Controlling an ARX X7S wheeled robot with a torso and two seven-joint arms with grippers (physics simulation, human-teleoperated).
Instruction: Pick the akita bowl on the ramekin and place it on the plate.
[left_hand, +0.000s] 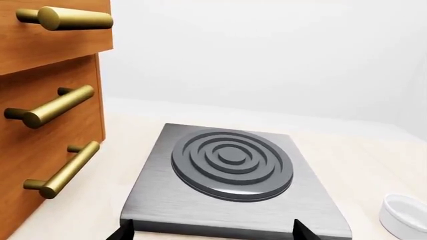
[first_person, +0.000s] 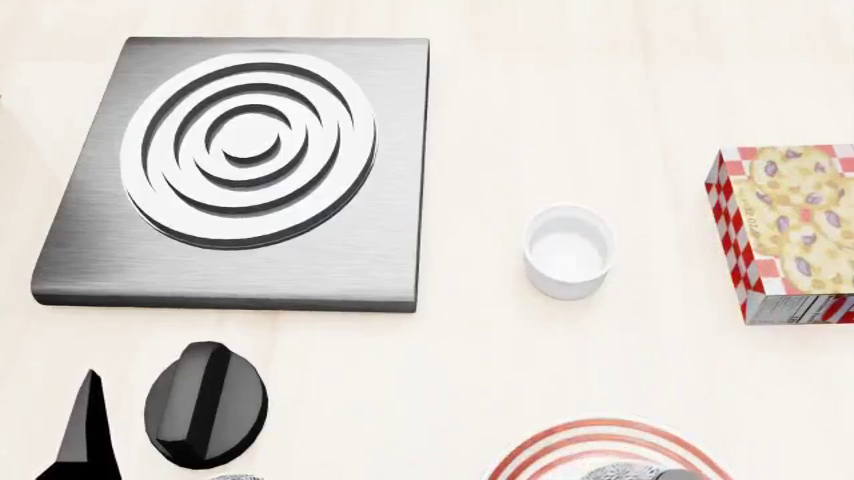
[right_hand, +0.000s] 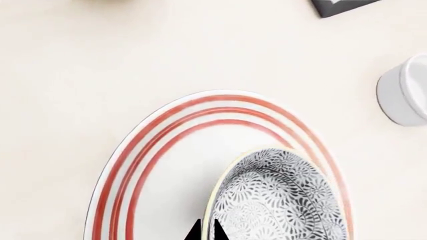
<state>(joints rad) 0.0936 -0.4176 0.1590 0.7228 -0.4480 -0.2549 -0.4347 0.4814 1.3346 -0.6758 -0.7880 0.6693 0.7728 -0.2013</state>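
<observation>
**Bowl over the plate, pinched at its rim**

The patterned bowl (right_hand: 280, 200) is over the red-ringed plate (right_hand: 153, 165); whether it already rests there, I cannot tell from the wrist view. The right gripper (right_hand: 205, 231) seems to pinch its rim, one tip on each side of the wall. The white cup (first_person: 569, 250) stands empty, well apart. The bowl looks stiff, glossy and breakable, so the rim is the sensible hold. The left gripper (left_hand: 213, 230) is spread in front of the burner plate (left_hand: 230, 165).

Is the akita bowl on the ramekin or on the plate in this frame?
On the plate. The right wrist view shows the akita bowl over the plate, inside its red rings; the ramekin stands empty on the counter.
</observation>
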